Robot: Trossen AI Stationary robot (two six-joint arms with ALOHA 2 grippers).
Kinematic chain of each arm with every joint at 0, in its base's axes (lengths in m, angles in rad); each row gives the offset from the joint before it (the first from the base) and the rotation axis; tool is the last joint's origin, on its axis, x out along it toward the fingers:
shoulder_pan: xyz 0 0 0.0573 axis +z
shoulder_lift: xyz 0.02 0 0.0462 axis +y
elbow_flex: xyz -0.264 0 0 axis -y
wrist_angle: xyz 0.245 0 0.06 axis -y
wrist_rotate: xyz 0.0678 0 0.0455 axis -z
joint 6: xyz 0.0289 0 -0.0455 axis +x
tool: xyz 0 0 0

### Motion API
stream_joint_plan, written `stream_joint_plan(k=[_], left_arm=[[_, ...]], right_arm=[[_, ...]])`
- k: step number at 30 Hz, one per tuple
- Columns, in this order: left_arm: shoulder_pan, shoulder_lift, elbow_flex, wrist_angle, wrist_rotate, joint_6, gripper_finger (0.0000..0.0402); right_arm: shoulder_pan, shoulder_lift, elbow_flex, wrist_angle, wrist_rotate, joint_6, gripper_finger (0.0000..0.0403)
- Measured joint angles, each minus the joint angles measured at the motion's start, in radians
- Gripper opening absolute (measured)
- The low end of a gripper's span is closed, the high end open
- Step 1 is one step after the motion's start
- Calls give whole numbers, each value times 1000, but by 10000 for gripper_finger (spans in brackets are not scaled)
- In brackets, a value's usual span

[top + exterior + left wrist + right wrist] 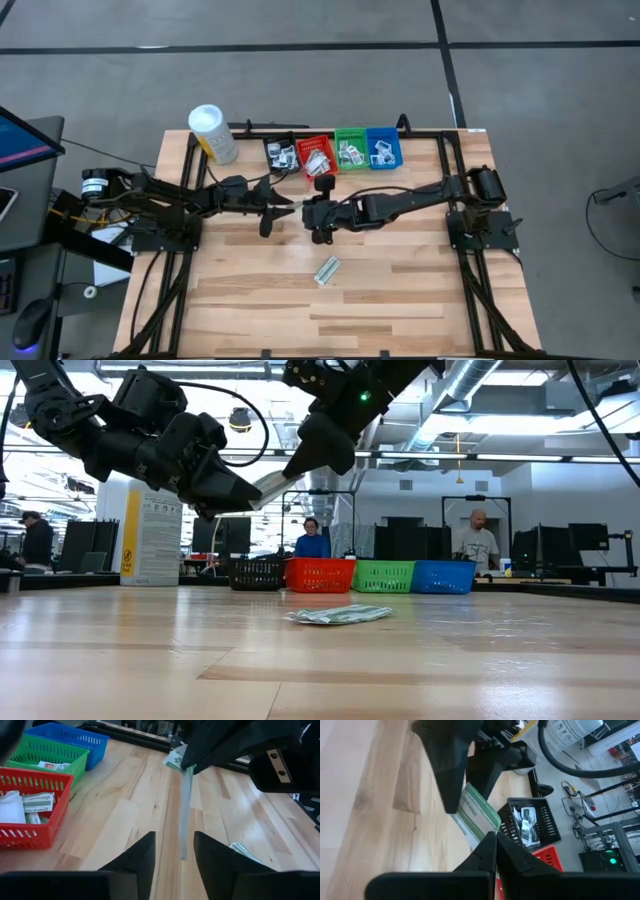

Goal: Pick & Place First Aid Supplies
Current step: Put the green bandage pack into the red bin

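Mid-tabletop [400, 290], both arms meet for what looks like a handoff. The right pincer [492, 840] is pinching a pale-green wrapped strip [477, 817] by one end, high off the wood, and the left pincer [174, 852] is spread around its dangling end. Another strip [327, 270] lies flat toward the near edge.

No word, brand or number can be read anywhere in these views. The white cylindrical canister with a yellow label [150, 535] carries blocks of small dark print in the low view, and the same sort of print shows on it in the right wrist view, but every line is too small to make out. The pale-green wrapped strip [479, 815] held up over the wooden desk [400, 280] also bears rows of fine dark lettering in the right wrist view, too small and too steeply angled to tell a single word.
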Motion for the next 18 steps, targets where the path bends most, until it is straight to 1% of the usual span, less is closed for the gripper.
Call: stream_joint_plan(k=[7, 12, 13, 15, 18], left_arm=[[0, 0, 0, 23, 0, 24, 78], [0, 0, 0, 36, 0, 27, 15], [0, 0, 0, 37, 0, 27, 8], [0, 0, 0, 37, 0, 27, 7], [0, 0, 0, 38, 0, 27, 7]], right_arm=[[1, 0, 0, 7, 0, 0, 0], [0, 0, 0, 7, 0, 1, 0], [0, 0, 0, 6, 0, 5, 0], [0, 0, 0, 6, 0, 8, 3], [0, 0, 0, 4, 0, 8, 17]])
